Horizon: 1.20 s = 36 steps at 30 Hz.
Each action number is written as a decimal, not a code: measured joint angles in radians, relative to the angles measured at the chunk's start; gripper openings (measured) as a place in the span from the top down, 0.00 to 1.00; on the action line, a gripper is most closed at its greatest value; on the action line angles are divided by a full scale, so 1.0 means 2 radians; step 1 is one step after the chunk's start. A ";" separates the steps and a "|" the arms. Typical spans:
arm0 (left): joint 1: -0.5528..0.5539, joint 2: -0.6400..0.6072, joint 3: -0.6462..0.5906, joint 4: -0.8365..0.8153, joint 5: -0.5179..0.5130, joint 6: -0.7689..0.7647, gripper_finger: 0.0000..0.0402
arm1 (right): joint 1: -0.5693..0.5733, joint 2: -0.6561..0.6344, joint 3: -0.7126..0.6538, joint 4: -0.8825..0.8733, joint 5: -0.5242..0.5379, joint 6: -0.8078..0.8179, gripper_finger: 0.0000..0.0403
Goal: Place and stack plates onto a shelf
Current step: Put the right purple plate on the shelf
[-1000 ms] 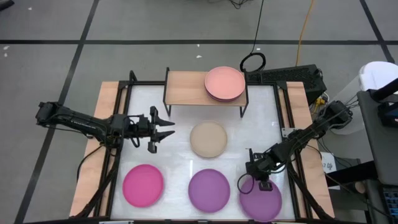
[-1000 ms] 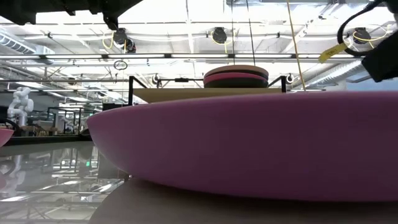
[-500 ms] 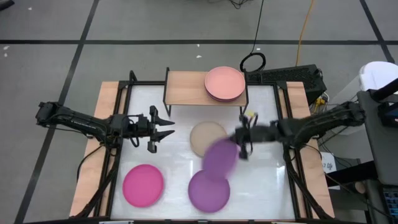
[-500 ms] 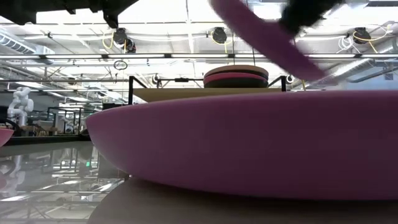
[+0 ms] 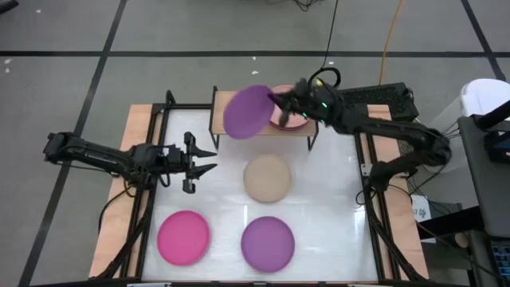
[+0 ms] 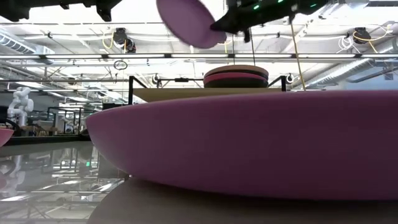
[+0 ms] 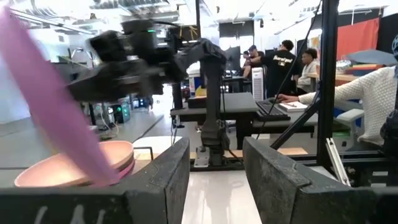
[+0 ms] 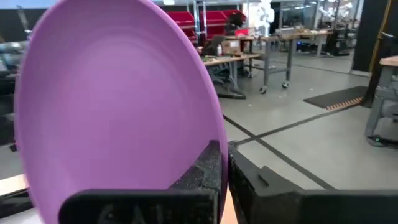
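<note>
My right gripper [image 5: 276, 102] is shut on a purple plate [image 5: 246, 112] and holds it in the air over the shelf [image 5: 231, 116], next to the pink-topped plate stack [image 5: 293, 119] on the wooden board. The low view shows that plate [image 6: 188, 20] high above the stack [image 6: 236, 76]. A beige plate [image 5: 267, 178], a magenta plate [image 5: 183, 237] and a second purple plate [image 5: 268, 243] lie flat on the white table. My left gripper [image 5: 205, 165] is open, hovers left of the beige plate, and touches nothing. My right gripper pinches the purple plate's rim [image 8: 208, 134] between its two fingers, one finger [image 8: 202, 174] on the plate's upper face and the other behind it. The fingers come level from the table's right. The plate is lifted clear and tilted steeply, reaching out to the left of the fingers.
The shelf's left half [image 5: 227, 119] has bare board. Black frame rails [image 5: 151, 191] run along the table's sides. A cable loop [image 5: 323, 79] lies on the floor behind the shelf. People sit at desks in the room beyond [image 7: 292, 68].
My right gripper has lifted the purple plate off the table's near right corner and swung it up and toward the far edge, past the beige plate, until it is over the shelf. The plate went from lying flat to steeply tilted.
</note>
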 joint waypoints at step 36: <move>-0.007 -0.035 0.000 -0.050 -0.001 0.012 0.61 | -0.094 0.232 0.162 -0.093 -0.058 -0.026 0.91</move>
